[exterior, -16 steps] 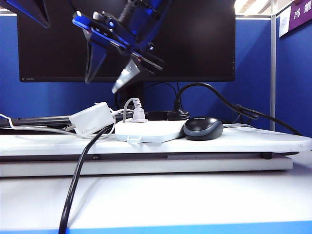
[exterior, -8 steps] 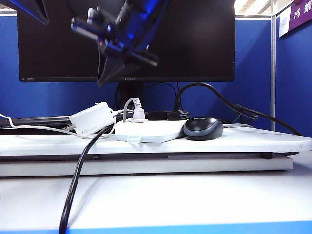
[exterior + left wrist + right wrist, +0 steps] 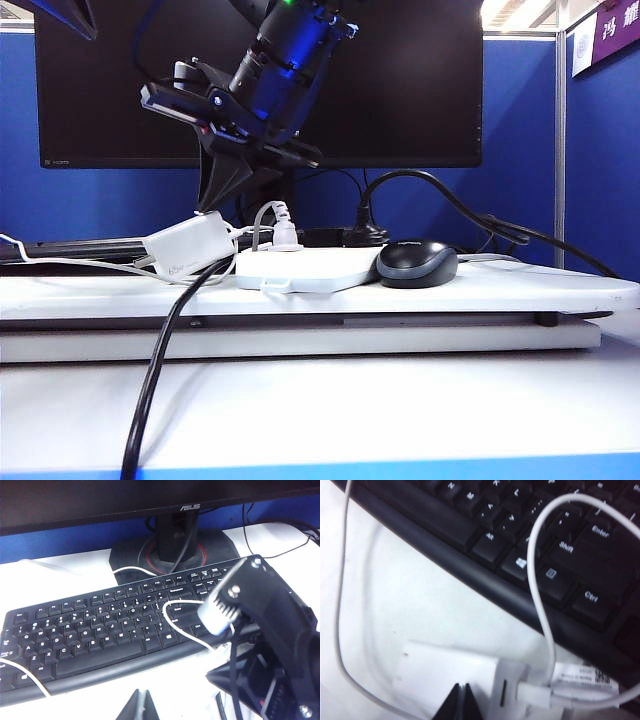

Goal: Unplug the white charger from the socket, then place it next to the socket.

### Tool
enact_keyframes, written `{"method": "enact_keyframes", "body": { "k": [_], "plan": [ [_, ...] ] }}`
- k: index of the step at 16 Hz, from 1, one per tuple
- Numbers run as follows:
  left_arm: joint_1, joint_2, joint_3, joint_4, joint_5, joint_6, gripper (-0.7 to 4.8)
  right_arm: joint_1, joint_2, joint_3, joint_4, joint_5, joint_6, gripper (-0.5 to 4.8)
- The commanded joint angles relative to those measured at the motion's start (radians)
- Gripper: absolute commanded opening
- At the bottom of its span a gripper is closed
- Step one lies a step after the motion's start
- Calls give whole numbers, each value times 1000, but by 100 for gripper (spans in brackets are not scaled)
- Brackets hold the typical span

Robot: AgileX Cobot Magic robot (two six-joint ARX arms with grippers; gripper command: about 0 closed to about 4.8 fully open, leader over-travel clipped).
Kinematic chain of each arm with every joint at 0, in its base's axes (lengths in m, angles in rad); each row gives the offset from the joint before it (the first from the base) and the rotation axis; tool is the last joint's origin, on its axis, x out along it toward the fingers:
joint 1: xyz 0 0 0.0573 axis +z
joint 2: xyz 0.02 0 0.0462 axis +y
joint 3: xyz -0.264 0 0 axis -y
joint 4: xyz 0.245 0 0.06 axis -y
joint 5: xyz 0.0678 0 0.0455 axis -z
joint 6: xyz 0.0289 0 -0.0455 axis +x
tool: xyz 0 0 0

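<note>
Charger: white charger (image 3: pixel 190 246) lies tilted just under my right fingertips, beside the socket (image 3: pixel 305 268) and not plugged into it; in my right wrist view it (image 3: pixel 455 680) sits directly below my tips
Charger cable: thin white cable (image 3: pixel 540 605) loops from the block's end over the black keyboard (image 3: pixel 545 545) beyond my fingers
Right gripper: my right gripper (image 3: pixel 215 190) points down, fingers pressed together and holding nothing, tips touching or nearly touching the charger's top
Left gripper: my left gripper (image 3: pixel 140 706) shows only its dark tips, together, hanging above the keyboard (image 3: pixel 100 635)
Socket: a small grey-collared plug (image 3: pixel 285 232) stands in it; a mouse (image 3: pixel 417 263) lies against its far side, away from my fingers
</note>
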Motion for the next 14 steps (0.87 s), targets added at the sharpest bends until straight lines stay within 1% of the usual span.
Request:
{"method": "enact_keyframes", "body": {
  "k": [1, 3, 5, 9, 11, 12, 13, 14],
  "plan": [
    [0, -29, 1, 24, 1, 0, -5, 0, -29, 24, 11, 0, -14, -6],
    [0, -73, 1, 56, 1, 7, -5, -1, -82, 24, 14, 2, -64, -6],
    [0, -120, 1, 68, 3, 49, -5, -10, -152, 24, 12, 0, -76, -6],
    [0, -213, 1, 59, 9, 48, -5, -16, -334, 23, 13, 0, -79, -6],
    [0, -292, 1, 18, 58, 51, -5, -11, -472, 23, 9, 1, -86, -6],
    [0, -336, 1, -26, 60, 53, -5, -10, -547, 23, -4, 0, -86, -6],
    [0, -375, 1, -64, 76, 53, -5, -9, -603, 23, -20, 0, -105, -6],
    [0, -417, 2, -104, 76, 54, -5, -9, -658, 23, -50, 1, -151, -6]
  ]
}}
